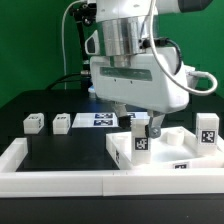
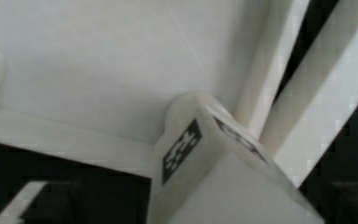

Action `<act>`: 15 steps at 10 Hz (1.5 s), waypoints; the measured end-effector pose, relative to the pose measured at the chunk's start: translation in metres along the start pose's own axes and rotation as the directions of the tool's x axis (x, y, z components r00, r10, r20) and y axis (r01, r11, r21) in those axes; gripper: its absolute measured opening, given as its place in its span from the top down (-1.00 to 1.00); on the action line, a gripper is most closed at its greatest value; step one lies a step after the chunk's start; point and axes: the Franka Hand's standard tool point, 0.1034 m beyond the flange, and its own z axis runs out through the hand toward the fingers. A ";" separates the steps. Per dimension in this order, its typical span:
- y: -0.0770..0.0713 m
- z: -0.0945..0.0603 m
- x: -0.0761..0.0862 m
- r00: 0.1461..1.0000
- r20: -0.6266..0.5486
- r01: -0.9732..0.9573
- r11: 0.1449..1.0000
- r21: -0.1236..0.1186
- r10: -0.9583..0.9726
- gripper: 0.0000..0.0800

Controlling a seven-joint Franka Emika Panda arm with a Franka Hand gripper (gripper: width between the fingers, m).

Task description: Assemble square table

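Exterior view: the gripper [image 1: 140, 118] hangs straight over an upright leg [image 1: 140, 138] that stands on the slab [image 1: 165, 152], toward the slab's left side in that view. The slab lies flat at the near right, tucked against the rail [image 1: 60, 182]. The jaws are open and stand free of the leg. The wrist view shows the leg's tagged sides [image 2: 202, 160] close up between the jaws, with the slab's white face [image 2: 87, 70] beyond.

This looks like seating the leg in a corner hole. To do it well, the jaws should meet the leg squarely on two flat sides, low enough not to tip it. Turns should be short, and the wrist should stay plumb so the thread does not cross. Any retreat should go straight up.

Two loose legs [image 1: 35, 122] wait far left, beside the marker board [image 1: 100, 119]; another [image 1: 207, 130] stands at the right.
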 end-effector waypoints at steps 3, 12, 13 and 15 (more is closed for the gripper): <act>0.000 0.000 0.002 0.977 0.000 0.212 0.977 0.001 -0.212 -0.62; -0.004 0.001 -0.002 0.723 -0.004 0.690 0.722 -0.047 -0.691 -0.62; -0.003 0.001 0.000 0.667 0.000 0.745 0.666 -0.050 -0.745 -0.62; -0.002 0.000 0.000 0.646 0.001 0.762 0.645 -0.050 -0.763 -0.28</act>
